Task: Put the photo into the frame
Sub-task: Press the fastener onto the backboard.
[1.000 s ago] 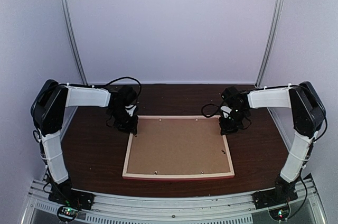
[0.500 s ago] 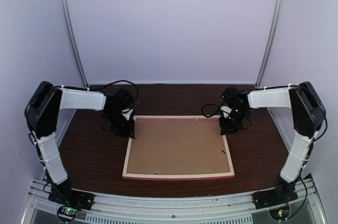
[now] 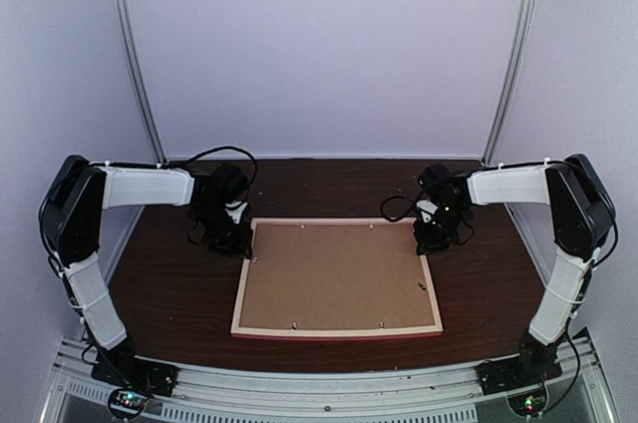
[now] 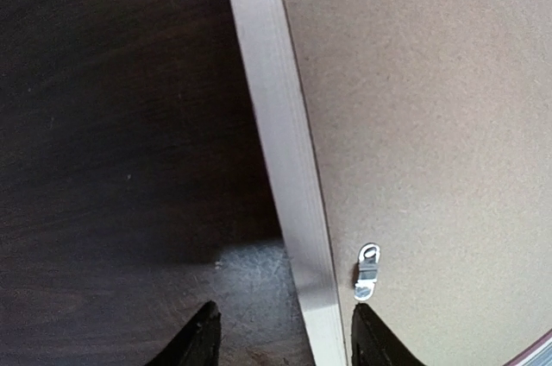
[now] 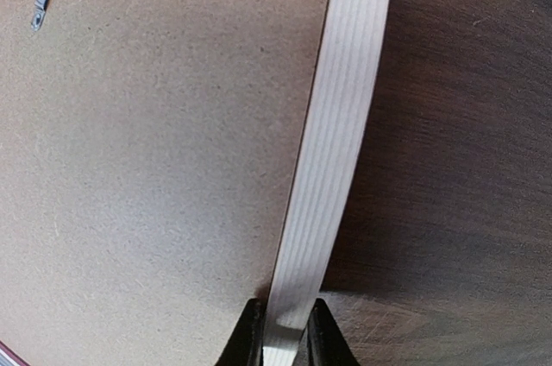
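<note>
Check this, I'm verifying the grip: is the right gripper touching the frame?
Touching. The right wrist view shows the right gripper with both fingers pressed against the pale wood rail of the frame, no gap on either side.

Lab test booth: bare white walls (image 3: 319, 44), aluminium rails (image 3: 134, 54).

Nothing readable here, folks. No text, label, brand, number or sign shows on the back of the frame (image 3: 339, 327) or on the brown backing board (image 3: 334, 273) in it, from the top camera or either wrist camera. It's just plain wood and plain board.
</note>
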Motion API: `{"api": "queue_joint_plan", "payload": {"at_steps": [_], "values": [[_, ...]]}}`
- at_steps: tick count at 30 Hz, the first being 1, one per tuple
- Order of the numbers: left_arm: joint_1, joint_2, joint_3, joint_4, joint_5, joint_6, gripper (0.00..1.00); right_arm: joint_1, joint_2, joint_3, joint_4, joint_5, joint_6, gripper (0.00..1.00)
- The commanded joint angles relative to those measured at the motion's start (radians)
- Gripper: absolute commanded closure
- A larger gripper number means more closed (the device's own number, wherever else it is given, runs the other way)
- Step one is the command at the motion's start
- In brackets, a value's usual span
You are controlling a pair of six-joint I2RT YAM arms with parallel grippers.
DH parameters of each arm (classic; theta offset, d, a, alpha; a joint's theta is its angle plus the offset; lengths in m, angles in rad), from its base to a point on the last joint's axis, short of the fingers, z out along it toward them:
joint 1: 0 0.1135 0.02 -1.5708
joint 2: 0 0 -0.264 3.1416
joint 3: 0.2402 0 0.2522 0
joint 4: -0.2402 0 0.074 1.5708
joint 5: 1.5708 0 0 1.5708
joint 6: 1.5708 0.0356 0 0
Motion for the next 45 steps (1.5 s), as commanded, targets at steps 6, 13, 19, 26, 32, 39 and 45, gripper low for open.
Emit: {"api": "queue_joint_plan", "payload": {"at_steps": [6,13,19,26,32,39,45], "values": [[0.004,0.022,0.03,0.022,0.043,0.013,0.39,0.003,0.015,-0.032,0.002,-0.02,-0.048,0.86],[0.004,0.082,0.076,0.021,0.074,0.044,0.38,0.003,0.022,-0.039,0.007,-0.021,-0.048,0.86],[0.002,0.109,0.081,0.016,0.07,0.049,0.42,0.003,0.022,-0.042,0.009,-0.019,-0.049,0.86],[0.003,0.113,0.078,0.005,0.049,0.049,0.56,0.003,0.03,-0.037,0.01,-0.026,-0.05,0.87],[0.003,0.105,0.072,0.002,0.044,0.053,0.62,0.003,0.033,-0.039,0.013,-0.027,-0.05,0.86],[0.003,0.098,0.064,0.0,0.043,0.059,0.65,0.003,0.035,-0.041,0.014,-0.029,-0.048,0.87],[0.004,0.091,0.054,0.001,0.045,0.064,0.67,0.003,0.036,-0.045,0.018,-0.028,-0.047,0.87]]}}
